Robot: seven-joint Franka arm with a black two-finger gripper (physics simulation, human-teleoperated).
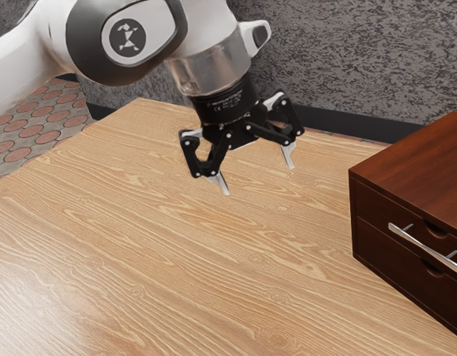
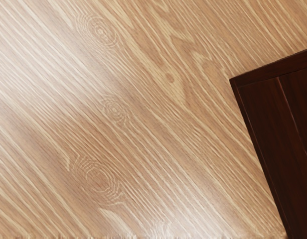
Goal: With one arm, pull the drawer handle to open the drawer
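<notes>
Black two-finger gripper (image 1: pixel 257 176) spread wide, holding nothing, hovering over light wood-grain table (image 1: pixel 139 259). Slim silver bar handle (image 1: pixel 423 247) is on front of dark brown wooden drawer cabinet (image 1: pixel 414 167) at the exterior view's right, well apart from gripper, lower + nearer cam. Bar's long axis horizontal along the front. Drawer looks shut. Likely next: go right + down, fingers straddling bar.

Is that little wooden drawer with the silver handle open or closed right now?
Shut. The drawer front sits flush with the cabinet, no gap, and the handle is untouched.
</notes>
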